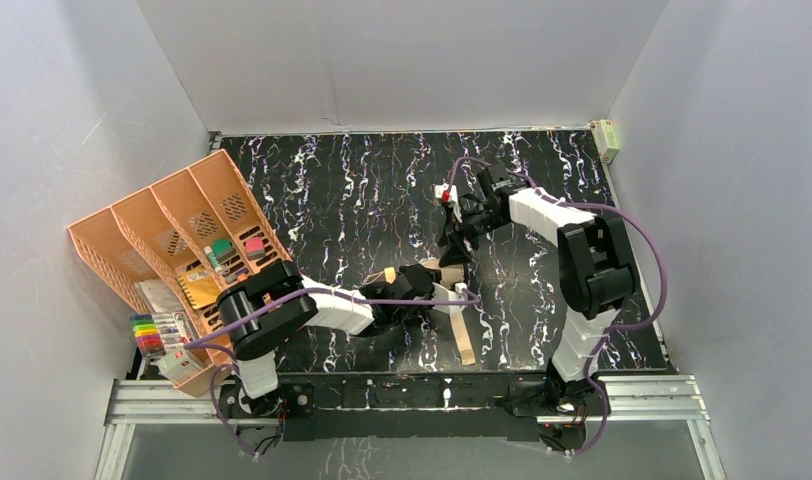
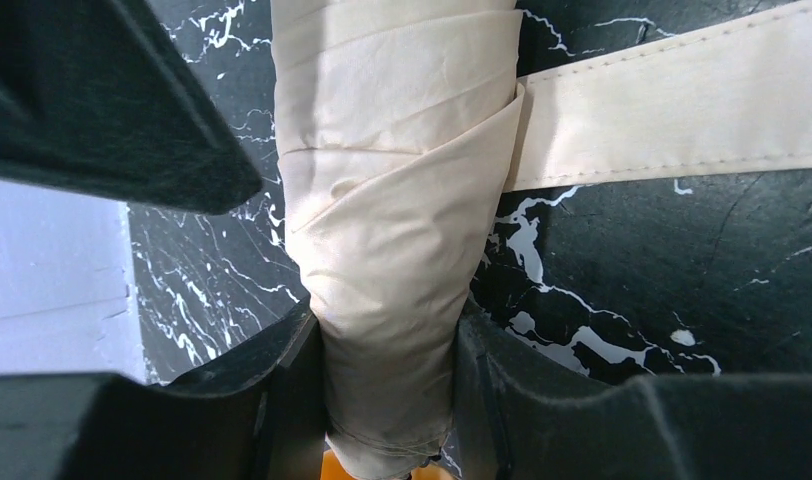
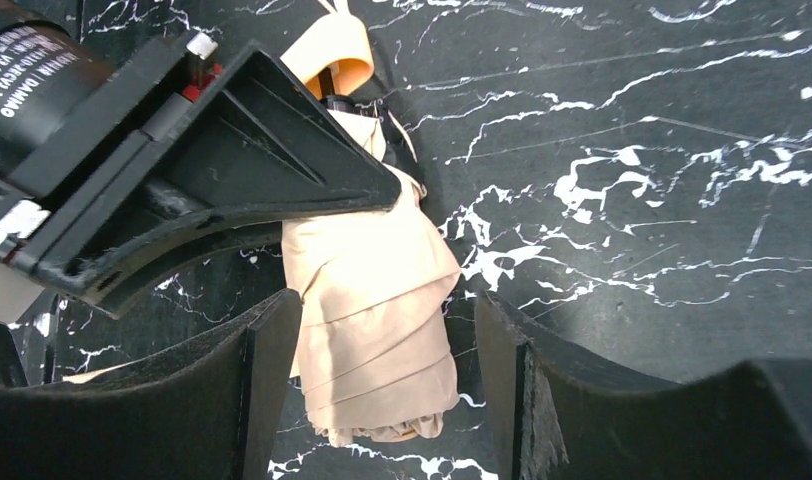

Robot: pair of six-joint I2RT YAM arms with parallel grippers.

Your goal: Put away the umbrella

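Note:
The folded umbrella (image 2: 382, 200) lies on the black marbled table (image 1: 362, 190), its tan canopy wrapped tight. Its loose tan strap (image 2: 672, 120) trails off to one side, and in the top view the strap (image 1: 466, 338) runs toward the near edge. My left gripper (image 2: 392, 400) is shut on the umbrella near its handle end, both fingers pressed against the cloth. My right gripper (image 3: 387, 390) is open and straddles the umbrella (image 3: 372, 320) at its other end, with gaps showing beside the cloth. In the top view the left gripper (image 1: 420, 288) and the right gripper (image 1: 454, 240) are close together mid-table.
An orange plastic desk organizer (image 1: 182, 225) stands at the left, with small items in its slots. A box of coloured markers (image 1: 154, 335) sits by its near corner. A small pale block (image 1: 607, 140) sits at the back right. White walls enclose the table on three sides.

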